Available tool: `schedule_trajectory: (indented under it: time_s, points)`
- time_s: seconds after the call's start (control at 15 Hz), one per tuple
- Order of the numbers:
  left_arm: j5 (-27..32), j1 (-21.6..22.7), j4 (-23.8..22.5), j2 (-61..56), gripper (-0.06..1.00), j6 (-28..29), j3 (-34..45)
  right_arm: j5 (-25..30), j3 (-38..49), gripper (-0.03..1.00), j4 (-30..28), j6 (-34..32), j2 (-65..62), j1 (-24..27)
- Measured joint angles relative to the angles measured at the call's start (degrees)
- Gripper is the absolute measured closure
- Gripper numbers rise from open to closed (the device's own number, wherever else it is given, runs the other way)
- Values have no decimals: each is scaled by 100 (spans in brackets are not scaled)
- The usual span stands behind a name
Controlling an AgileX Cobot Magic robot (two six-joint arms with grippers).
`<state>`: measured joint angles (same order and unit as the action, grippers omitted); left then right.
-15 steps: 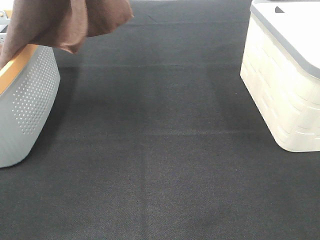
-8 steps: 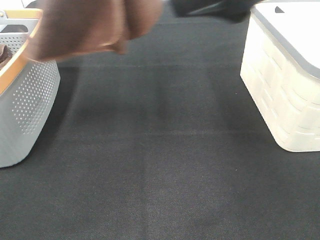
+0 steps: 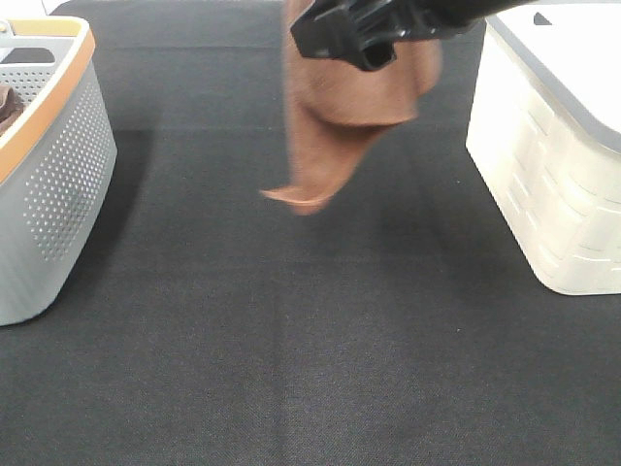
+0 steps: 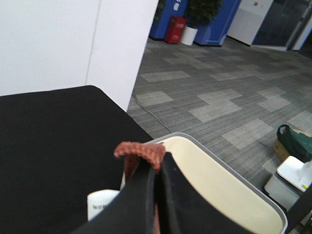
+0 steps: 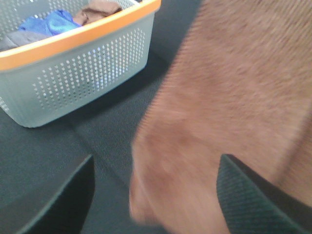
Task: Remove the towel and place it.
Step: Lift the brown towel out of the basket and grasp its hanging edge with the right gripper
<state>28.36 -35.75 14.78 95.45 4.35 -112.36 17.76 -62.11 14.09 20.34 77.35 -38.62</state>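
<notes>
Bright, even light throughout; the towel (image 3: 335, 146) is motion-blurred in the exterior and right wrist views, shadows soft.

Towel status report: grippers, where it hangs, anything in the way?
Left gripper shut on towel. Right gripper open. Towel hangs over black mat, between grey basket and white bin. Nothing seen in the way.

Rust-brown towel (image 3: 330, 146); grey dot-perforated, orange-rimmed basket (image 3: 58, 194); cream bin (image 3: 553, 194), seemingly brick-patterned.
</notes>
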Motion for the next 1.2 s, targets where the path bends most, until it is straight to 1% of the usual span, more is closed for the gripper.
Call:
schedule_trajectory:
  time_s: [0.2,0.33,0.47,0.6,0.67,0.73,0.8,1.0,1.2]
  points:
    - [-143,-69,-11,23,94,0,0,46,0,29,-218,-332,178,0]
    - [-138,-69,-86,23,94,0,0,63,0,29,-195,-350,218,0]
    - [-138,-69,-372,29,94,-6,0,178,0,29,120,-361,143,0]
    - [-138,-74,-424,109,94,17,0,183,0,29,659,-355,86,0]
    - [-138,-92,-424,149,94,29,0,178,0,29,831,-315,92,0]
    - [-138,-92,-424,149,94,29,0,178,0,29,831,-315,92,0]
    - [-126,-155,-424,178,94,34,0,57,0,29,945,-264,178,0]
    - [-126,-275,-430,178,94,34,0,-309,0,29,963,-212,458,0]
    - [6,-332,-504,172,94,34,0,-424,0,29,934,-212,550,0]
